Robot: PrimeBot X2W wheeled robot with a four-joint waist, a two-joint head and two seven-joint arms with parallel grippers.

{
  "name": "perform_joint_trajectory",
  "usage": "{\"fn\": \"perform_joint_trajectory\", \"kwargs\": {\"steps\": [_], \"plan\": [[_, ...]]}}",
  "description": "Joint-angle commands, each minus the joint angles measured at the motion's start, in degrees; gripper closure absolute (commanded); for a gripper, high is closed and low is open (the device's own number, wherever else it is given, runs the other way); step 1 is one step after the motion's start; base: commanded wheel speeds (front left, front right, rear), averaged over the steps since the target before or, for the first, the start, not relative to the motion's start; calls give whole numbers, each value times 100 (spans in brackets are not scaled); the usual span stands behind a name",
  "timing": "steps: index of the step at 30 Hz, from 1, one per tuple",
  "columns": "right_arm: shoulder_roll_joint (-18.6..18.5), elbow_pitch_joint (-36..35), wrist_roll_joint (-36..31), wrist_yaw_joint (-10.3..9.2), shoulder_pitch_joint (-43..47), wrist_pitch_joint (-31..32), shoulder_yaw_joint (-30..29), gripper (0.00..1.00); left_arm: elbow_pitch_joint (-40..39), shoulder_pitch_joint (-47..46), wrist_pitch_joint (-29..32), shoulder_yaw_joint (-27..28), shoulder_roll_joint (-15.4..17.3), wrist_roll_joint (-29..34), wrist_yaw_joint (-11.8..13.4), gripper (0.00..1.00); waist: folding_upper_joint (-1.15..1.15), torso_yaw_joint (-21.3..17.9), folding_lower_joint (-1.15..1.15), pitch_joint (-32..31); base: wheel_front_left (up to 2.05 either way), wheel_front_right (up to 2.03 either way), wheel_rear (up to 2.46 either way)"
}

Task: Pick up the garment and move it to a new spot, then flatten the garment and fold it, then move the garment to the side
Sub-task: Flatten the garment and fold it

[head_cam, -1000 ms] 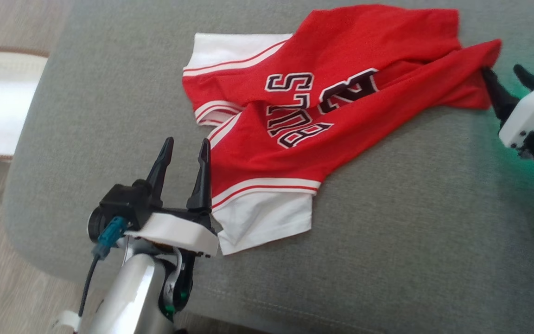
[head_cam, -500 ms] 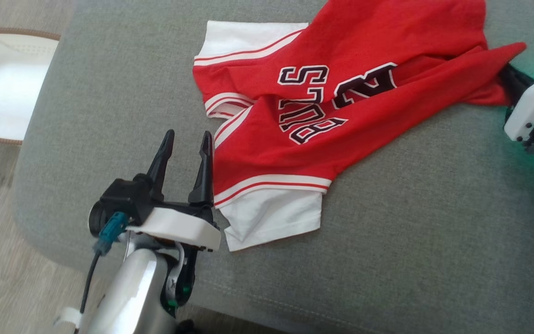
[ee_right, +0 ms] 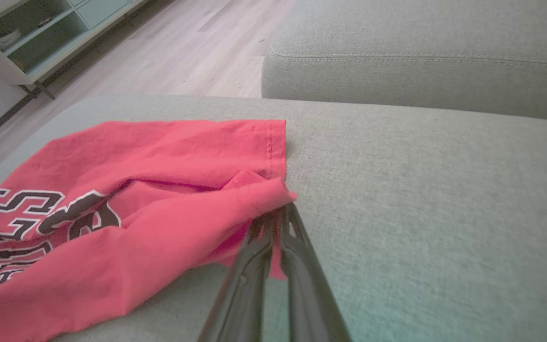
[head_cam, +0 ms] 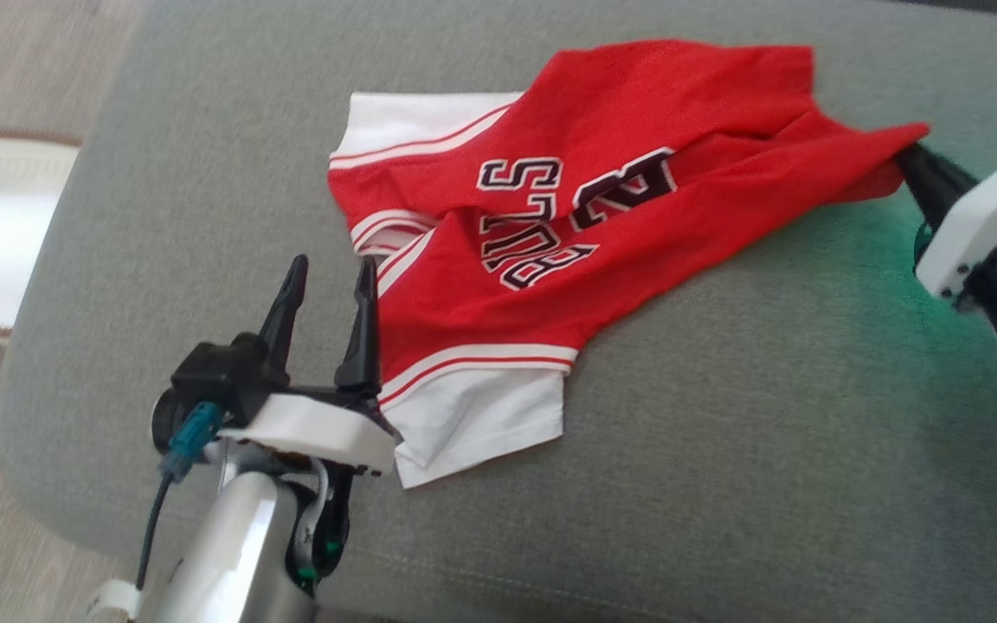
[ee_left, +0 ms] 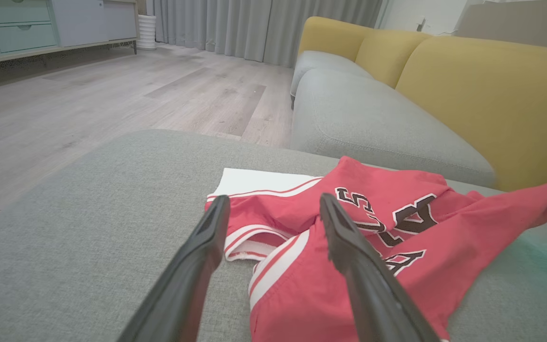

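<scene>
We see the crumpled red jersey with white sleeves and black lettering (sideways from the head view) lying on the grey fabric cushion. Our right gripper has its fingers pinched together on one red hem corner. Our left gripper has its fingers spread apart and holds nothing, just beside the jersey's striped sleeve edge.

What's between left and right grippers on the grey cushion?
Head view: the red-and-white basketball jersey spans it, from the open left gripper at its striped edge to the right gripper, shut on its red corner.
</scene>
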Motion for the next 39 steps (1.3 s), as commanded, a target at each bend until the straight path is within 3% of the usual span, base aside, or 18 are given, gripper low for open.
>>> {"fn": "perform_joint_trajectory", "kwargs": {"steps": [1,9,18,27,31,32,33,34,39], "plan": [[-212,-179,40,40,178,34,42,100,-127,-15,-70,260,48,42,-25,0,0,-153,0,-192,0,0,0],[-578,-971,125,40,543,568,246,100,-38,176,-70,466,48,93,-122,0,0,-448,0,-591,0,0,0],[-1229,-1906,-61,40,1159,1415,366,100,-35,468,-70,872,48,218,-259,0,0,-961,0,-925,0,0,0],[-1937,-2411,-241,40,1726,2076,383,100,-86,572,-70,1042,48,279,-299,0,0,-1296,0,-981,0,0,0],[-2016,-2285,-348,40,1860,2222,303,100,-86,597,-70,1090,48,287,-322,0,0,-1371,0,-991,0,0,0],[-1980,-2238,-376,40,1878,2181,242,77,-83,599,-70,1098,48,289,-329,0,0,-1379,0,-996,0,0,0],[-1924,-2203,-363,40,1912,2147,174,32,-78,599,-70,1104,48,292,-337,0,0,-1384,0,-1003,0,0,0],[-1876,-2184,-341,40,1954,2139,117,0,-70,599,-70,1106,48,297,-346,0,0,-1385,0,-1013,0,0,0],[-1797,-2300,-398,40,2046,1683,-327,0,-31,591,-70,1144,48,356,-403,0,0,-1359,0,-1073,0,0,0]]}}
